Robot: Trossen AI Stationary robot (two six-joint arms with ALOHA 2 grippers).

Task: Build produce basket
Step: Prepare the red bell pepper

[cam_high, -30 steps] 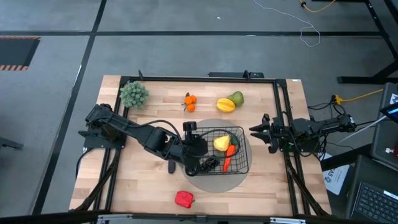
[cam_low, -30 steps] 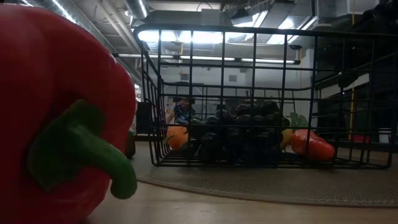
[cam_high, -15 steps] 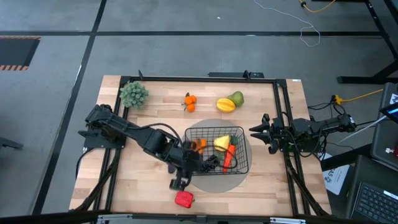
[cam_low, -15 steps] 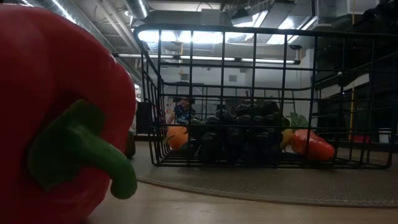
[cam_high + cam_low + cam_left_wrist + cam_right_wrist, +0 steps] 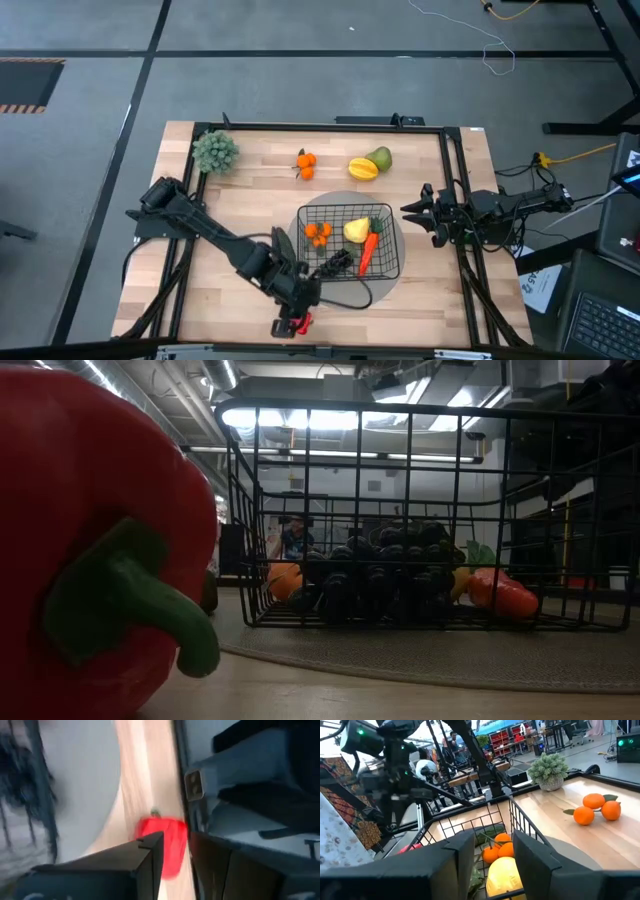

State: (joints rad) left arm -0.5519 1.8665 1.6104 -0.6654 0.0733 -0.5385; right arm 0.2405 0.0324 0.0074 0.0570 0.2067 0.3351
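The left gripper (image 5: 291, 325) had swung away from the basket (image 5: 385, 214) and stood at the near edge of the table, right over the red pepper (image 5: 301, 321). A second before, it had been reaching into the basket's left end; half a second before, it was beside the basket's near left corner with the pepper lying clear of it. In the left wrist view its two dark fingers (image 5: 150, 851) stood apart with a gap between them, the pepper (image 5: 162, 838) showing through that gap; whether the fingers touched the pepper could not be told.

With the arm gone, an orange cluster (image 5: 318, 233) showed in the basket's left part, where earlier the gripper had covered that spot. The yellow fruit (image 5: 356, 231), the carrot (image 5: 367, 251) and the dark grapes (image 5: 337, 263) lay in the basket as before, on the grey round mat (image 5: 385, 285).

A second orange cluster (image 5: 305, 162), a yellow fruit (image 5: 362, 168) touching a green fruit (image 5: 381, 157), and a small potted plant (image 5: 215, 152) stayed along the far side of the table.

The right gripper (image 5: 408, 211) waited unmoved beside the basket's right end, its fingers (image 5: 462, 851) spread.
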